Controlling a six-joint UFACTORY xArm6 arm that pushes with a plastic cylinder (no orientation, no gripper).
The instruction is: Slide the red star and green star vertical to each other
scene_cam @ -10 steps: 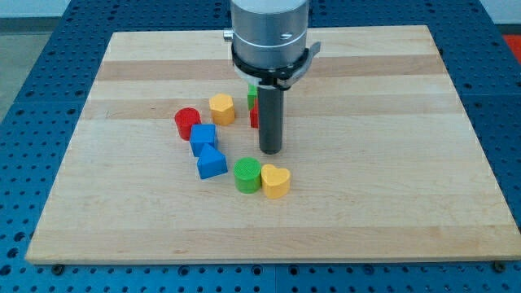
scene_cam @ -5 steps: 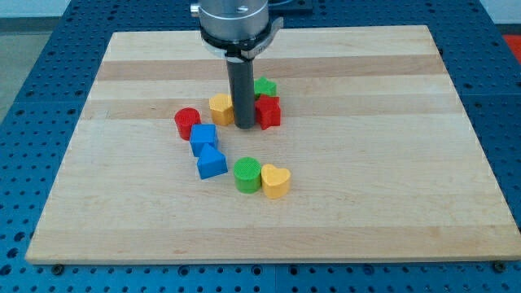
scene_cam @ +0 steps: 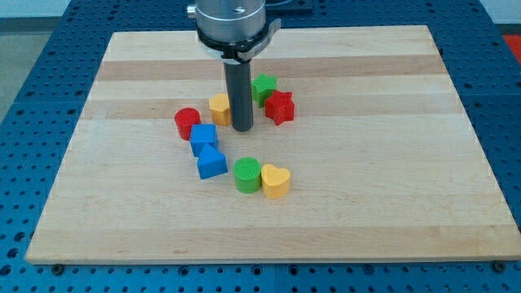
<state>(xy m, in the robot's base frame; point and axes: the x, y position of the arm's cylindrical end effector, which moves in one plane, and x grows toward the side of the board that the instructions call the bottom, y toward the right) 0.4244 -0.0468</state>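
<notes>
The red star [scene_cam: 279,107] lies near the middle of the board, just below and to the right of the green star [scene_cam: 263,87], touching it. My tip [scene_cam: 242,128] stands to the left of both stars, a short gap from the red star. It is right beside the yellow hexagon block [scene_cam: 219,108], which the rod partly hides.
A red cylinder [scene_cam: 187,123], a blue cube [scene_cam: 203,137] and a blue triangular block [scene_cam: 211,163] sit left of the tip. A green cylinder [scene_cam: 247,175] and a yellow heart [scene_cam: 275,181] touch below it. The wooden board [scene_cam: 391,187] lies on a blue pegboard table.
My tip moved left and upward from below the stars to the left of them. The red star shifted to the right; the green star is now uncovered.
</notes>
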